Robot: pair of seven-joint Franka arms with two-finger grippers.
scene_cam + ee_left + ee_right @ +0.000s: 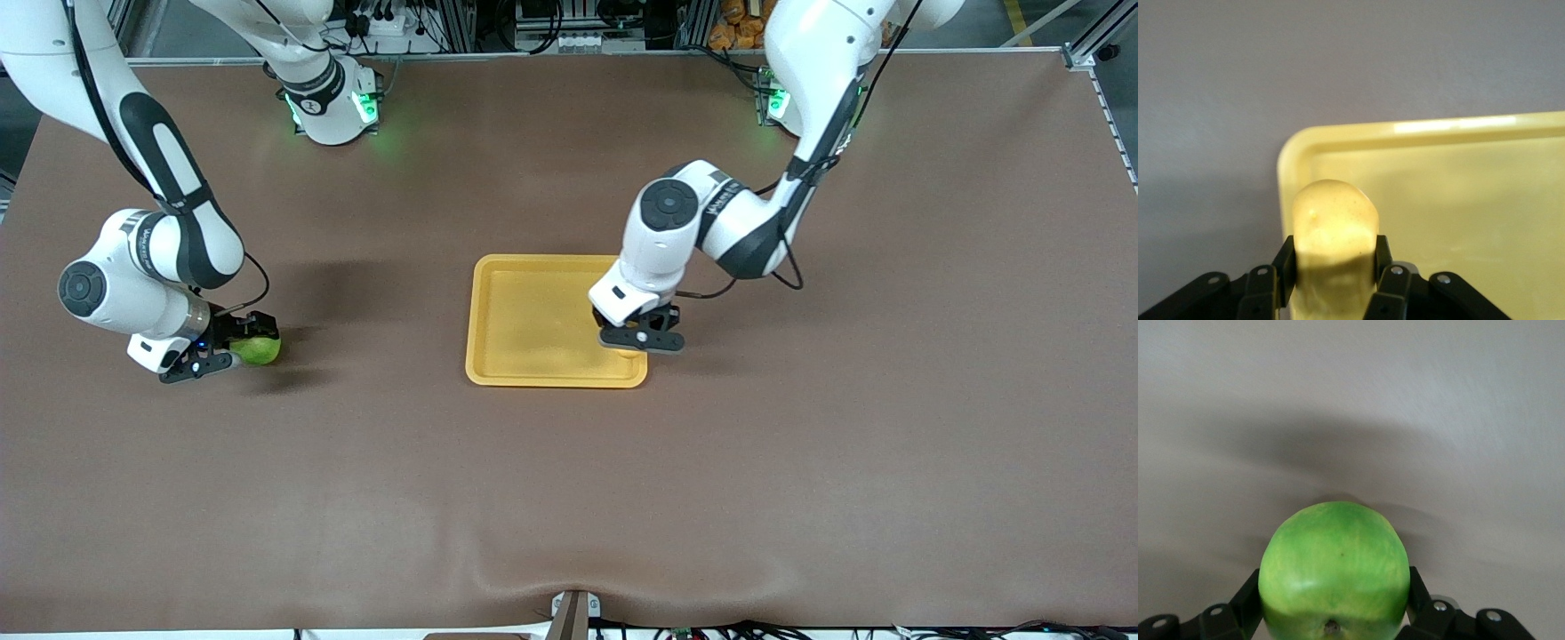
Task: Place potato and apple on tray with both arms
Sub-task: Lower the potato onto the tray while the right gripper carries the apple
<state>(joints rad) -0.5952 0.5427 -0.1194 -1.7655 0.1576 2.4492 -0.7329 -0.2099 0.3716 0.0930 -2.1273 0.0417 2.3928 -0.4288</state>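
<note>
The brown bench (569,480) carries the yellow tray (524,320) near its middle, with the two white arms reaching down onto it from their green-lit bases.

The left arm (738,222) bends down over the tray's corner that lies toward the left arm's end of the bench and nearer the front camera. Its left gripper (642,341) is clamped on the potato (1335,230): the left wrist view shows the two black fingers (1286,261) pressed against the sides of the pale yellow lump, with the tray's rounded corner and raised rim directly under and around it. Whether the potato touches the tray floor cannot be told.

The right arm (147,258) reaches down toward the right arm's end of the bench, well apart from the tray. Its right gripper (222,351) is closed around the green apple (1335,577), fingers against both sides, the stem dimple turned toward the wrist camera. Bare bench lies beneath the apple, its shadow just beside it.
</note>
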